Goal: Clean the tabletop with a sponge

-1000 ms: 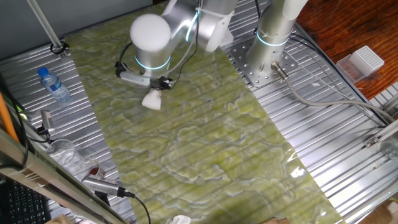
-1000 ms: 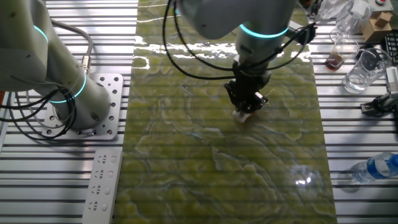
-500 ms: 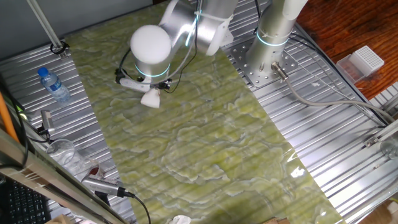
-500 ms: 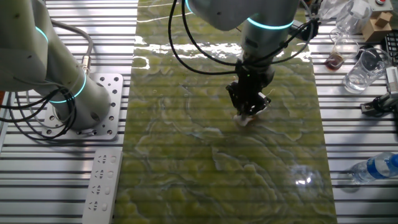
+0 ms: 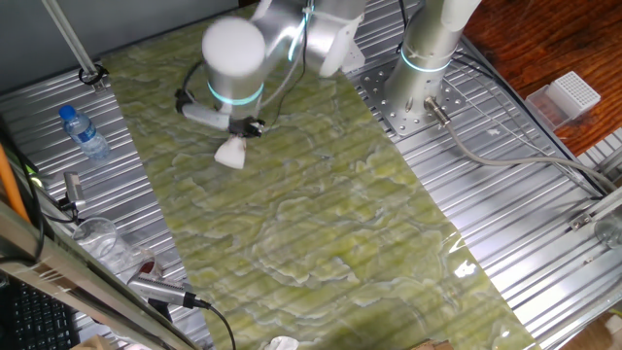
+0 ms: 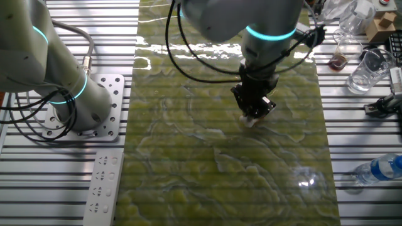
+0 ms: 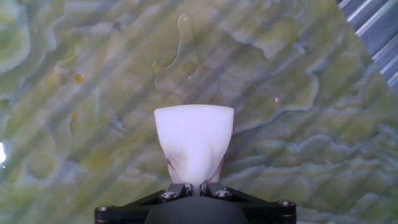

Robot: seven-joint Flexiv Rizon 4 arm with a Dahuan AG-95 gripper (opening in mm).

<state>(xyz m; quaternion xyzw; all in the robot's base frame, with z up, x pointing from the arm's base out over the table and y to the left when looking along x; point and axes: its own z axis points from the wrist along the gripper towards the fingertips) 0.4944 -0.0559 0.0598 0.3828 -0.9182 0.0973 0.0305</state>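
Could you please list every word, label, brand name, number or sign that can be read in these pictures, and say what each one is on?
No text can be read in any view.
The water bottle has a label, but it is too small and blurred to read.
The white strip beside the robot base shows markings, too small to read.
The sponge, the gripper shut on it and the tabletop carry no writing.

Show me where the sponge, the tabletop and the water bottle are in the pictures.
sponge (image 7: 194, 140), hand view, middle of its white front face.
tabletop (image 5: 321, 224), one fixed view, bare green-yellow marbled area.
water bottle (image 5: 86, 134), one fixed view, its clear body lying on the ribbed metal.
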